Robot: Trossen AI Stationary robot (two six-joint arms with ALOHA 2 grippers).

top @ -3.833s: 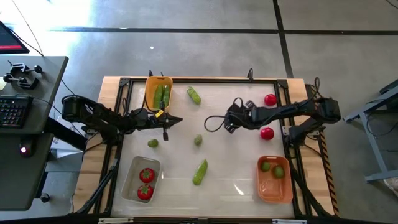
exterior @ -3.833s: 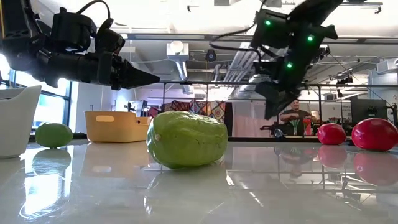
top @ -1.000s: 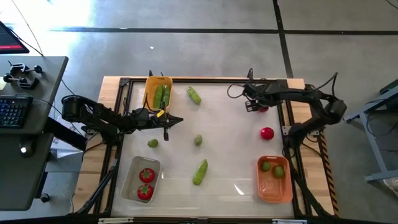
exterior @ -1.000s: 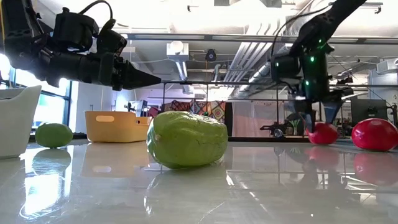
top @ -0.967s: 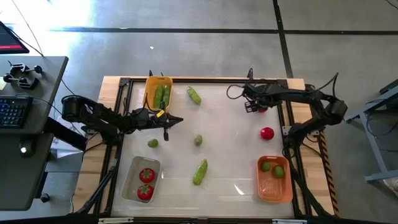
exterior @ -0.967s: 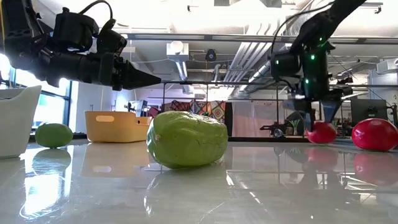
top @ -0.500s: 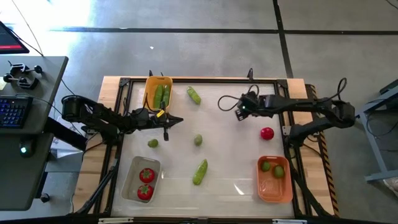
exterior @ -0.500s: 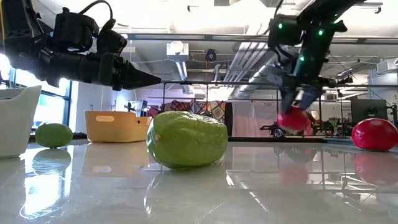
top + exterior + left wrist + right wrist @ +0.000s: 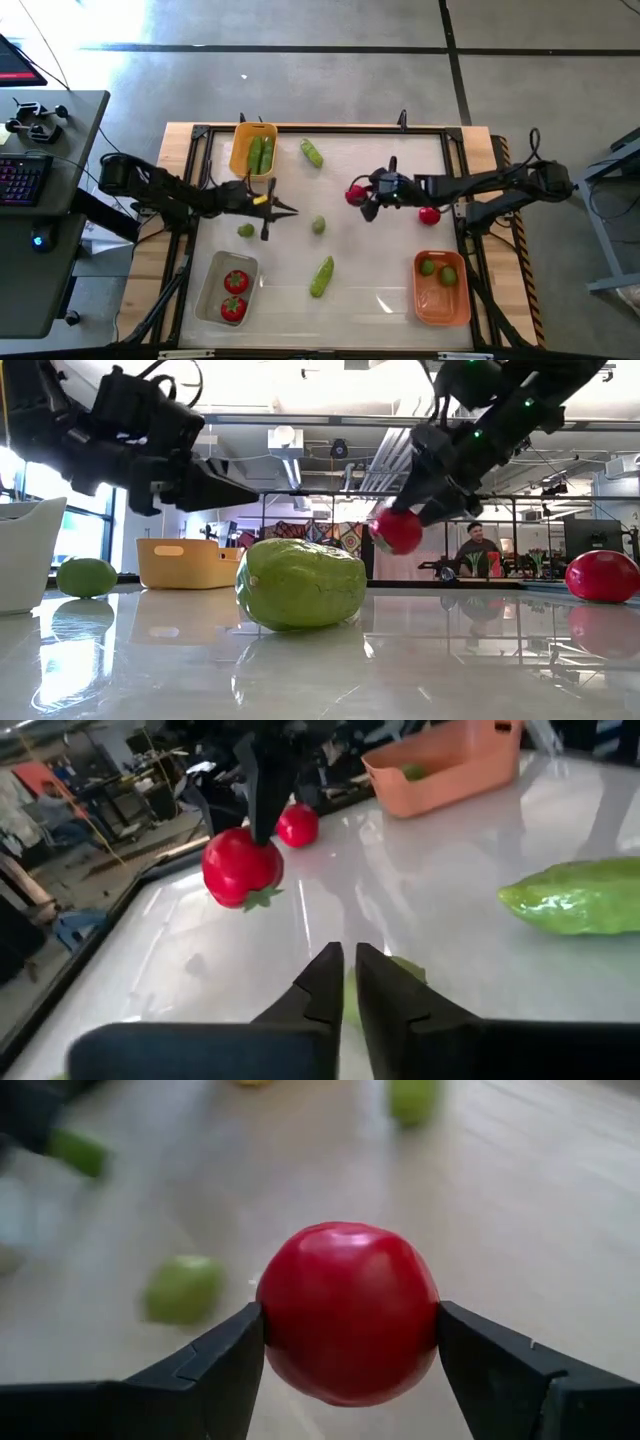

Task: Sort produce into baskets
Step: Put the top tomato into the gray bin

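The white surface point(image 9: 380, 270) carries three bins, and places here are given from the yellow-orange bin point(image 9: 254, 148) at its far left edge. That bin holds two cucumbers point(image 9: 260, 153) lying side by side, long axes along the bin's length, running from far edge toward near edge. The clear bin point(image 9: 228, 288) sits at the near edge, on the same side as the yellow-orange one, with two tomatoes point(image 9: 234, 296) in it. The darker orange bin point(image 9: 442, 288) stands at the corner diagonally opposite, with two limes point(image 9: 438, 270) inside.

The left arm reaches in just nearward of the yellow-orange bin; the left pincer point(image 9: 287, 209) is empty, its fingers point(image 9: 330, 982) nearly closed with only a thin slit between them. The right pincer point(image 9: 360, 196) hangs above the middle of the surface, well to the right of that bin, clamped on a red tomato point(image 9: 348, 1312), one finger on each side, clear of the surface.

A large cucumber point(image 9: 321, 276) lies toward the near edge, long axis slanted, one end toward the clear bin. A smaller cucumber point(image 9: 312, 152) lies just right of the yellow-orange bin, also slanted. One loose lime point(image 9: 245, 230) rests nearward of that bin, another point(image 9: 318, 225) a little further right. A second red tomato point(image 9: 429, 213) sits far to the right, near the frame.
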